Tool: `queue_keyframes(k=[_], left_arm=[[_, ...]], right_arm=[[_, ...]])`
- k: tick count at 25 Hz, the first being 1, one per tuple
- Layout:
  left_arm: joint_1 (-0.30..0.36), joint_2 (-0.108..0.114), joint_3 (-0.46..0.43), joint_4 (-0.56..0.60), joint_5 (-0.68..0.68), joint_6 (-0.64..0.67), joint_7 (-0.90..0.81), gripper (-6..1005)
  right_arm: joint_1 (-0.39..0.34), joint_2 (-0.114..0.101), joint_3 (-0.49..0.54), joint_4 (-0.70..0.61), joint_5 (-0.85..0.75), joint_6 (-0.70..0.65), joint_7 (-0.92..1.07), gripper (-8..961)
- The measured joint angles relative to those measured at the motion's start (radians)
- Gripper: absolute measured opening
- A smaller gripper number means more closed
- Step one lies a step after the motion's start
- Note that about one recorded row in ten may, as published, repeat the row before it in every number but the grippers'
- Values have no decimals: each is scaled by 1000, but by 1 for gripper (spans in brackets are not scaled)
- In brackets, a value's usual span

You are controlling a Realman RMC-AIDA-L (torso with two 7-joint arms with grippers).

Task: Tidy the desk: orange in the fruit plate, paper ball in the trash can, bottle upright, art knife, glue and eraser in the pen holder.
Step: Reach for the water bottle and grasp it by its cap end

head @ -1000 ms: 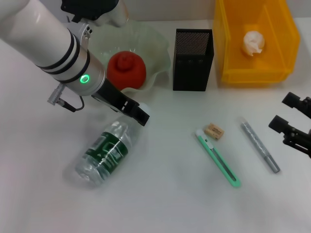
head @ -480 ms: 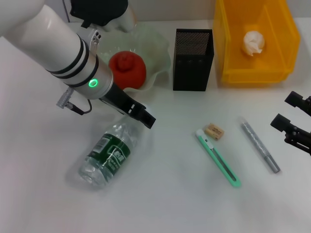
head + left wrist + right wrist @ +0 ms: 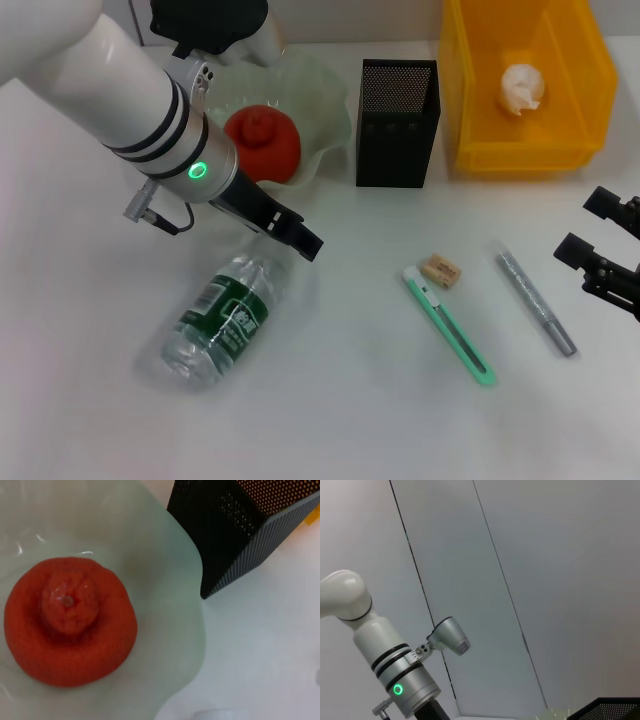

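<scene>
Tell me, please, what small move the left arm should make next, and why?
Probably lower the left claw onto the neck of the bottle to grip it. The bottle lies on its side on the desk, the claw hangs just above its cap end, and the orange already sits in the fruit plate.

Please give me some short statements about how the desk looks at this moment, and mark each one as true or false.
1. The orange lies in the fruit plate. True.
2. The bottle stands upright. False: it lies on its side on the desk.
3. The paper ball is inside the yellow bin. True.
4. The eraser is in the pen holder. False: it lies on the desk, beside the top end of the green knife.
5. The right gripper holds the glue. False: it is at the right edge of the desk, apart from the glue.
</scene>
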Motion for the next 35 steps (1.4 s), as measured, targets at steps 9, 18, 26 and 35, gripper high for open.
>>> queue_keyframes(k=[9,18,26,35], left_arm=[[-2,0,21,-24,-14,-35,2,842],[-3,0,44,-33,-26,-71,2,841],[-10,0,59,-71,-26,-101,3,753],[-3,0,93,-59,-26,-123,11,527]], right_arm=[[2,0,0,3,-1,3,0,847],[3,0,0,4,-2,16,-2,847],[4,3,0,4,-2,17,-2,847],[6,5,0,4,-2,33,-2,846]])
